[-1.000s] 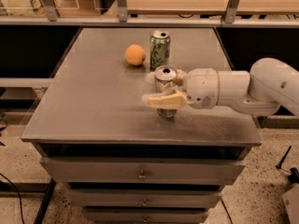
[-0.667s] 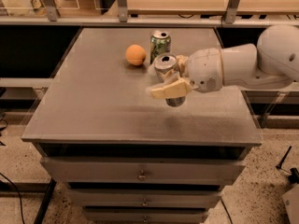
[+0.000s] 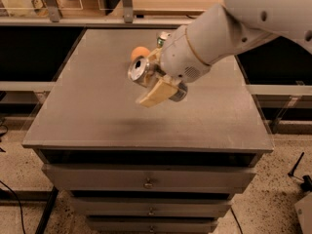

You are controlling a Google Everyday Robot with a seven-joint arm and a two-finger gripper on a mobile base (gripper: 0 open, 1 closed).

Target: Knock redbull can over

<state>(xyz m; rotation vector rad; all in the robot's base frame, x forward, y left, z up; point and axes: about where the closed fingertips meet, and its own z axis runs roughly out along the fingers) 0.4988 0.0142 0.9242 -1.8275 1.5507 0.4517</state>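
Claw [image 3: 154,82] clamped round redbull can [image 3: 139,70], can tipped sideways in air above desk [image 3: 97,116], pull-tab top toward camera. Can likely light, thin-walled, slick, easily dented; mid-body hold suits. Orange [image 3: 138,52], green can [image 3: 163,35] behind.

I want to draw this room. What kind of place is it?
Probably a robot test lab or workshop. A grey drawer cabinet stands on a speckled floor, and a robot hand above the cabinet top grips a tilted redbull can.
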